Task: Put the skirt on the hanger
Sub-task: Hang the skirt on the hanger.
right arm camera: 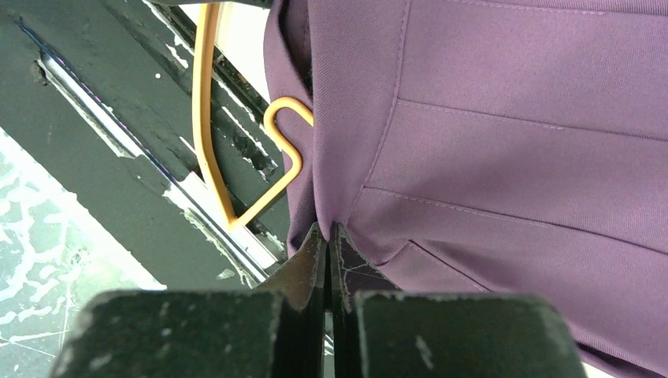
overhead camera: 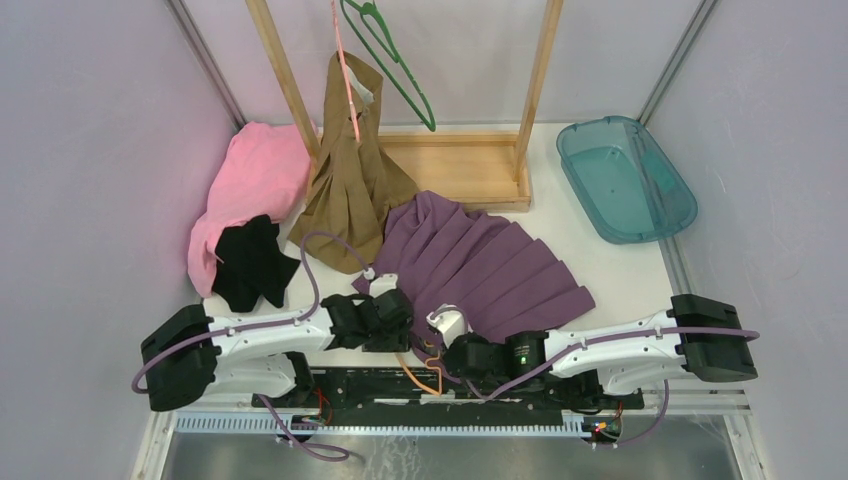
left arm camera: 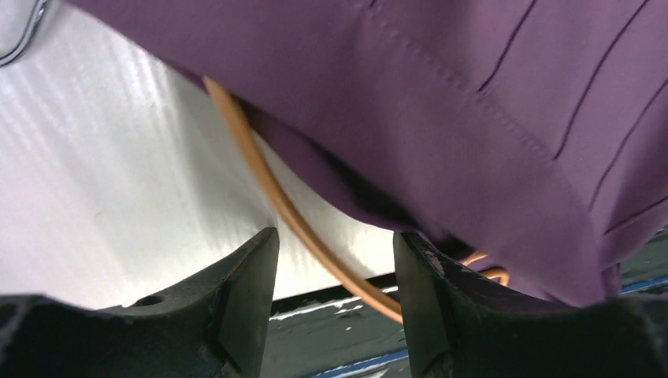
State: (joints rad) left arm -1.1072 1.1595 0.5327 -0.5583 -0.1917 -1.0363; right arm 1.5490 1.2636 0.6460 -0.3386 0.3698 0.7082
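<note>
The purple pleated skirt [overhead camera: 490, 265] lies spread on the table, its waist end toward the arms. An orange wire hanger [overhead camera: 420, 378] sticks out from under that end at the table's front edge. My left gripper [overhead camera: 405, 318] is open; in the left wrist view the hanger wire [left arm camera: 260, 165] runs under the skirt [left arm camera: 441, 94] and through the gap of the gripper [left arm camera: 337, 236], unclamped. My right gripper [overhead camera: 445, 345] is shut on the skirt's edge. In its wrist view the gripper [right arm camera: 327, 230] pinches a fold of skirt [right arm camera: 488, 142] beside the hanger's bend [right arm camera: 206, 118].
A wooden rack [overhead camera: 465, 170] stands at the back with a green hanger [overhead camera: 395, 60] and a tan garment [overhead camera: 350, 175] hanging from it. Pink cloth [overhead camera: 255, 185] and black cloth [overhead camera: 255, 262] lie at the left. A teal bin [overhead camera: 625, 178] sits at the right.
</note>
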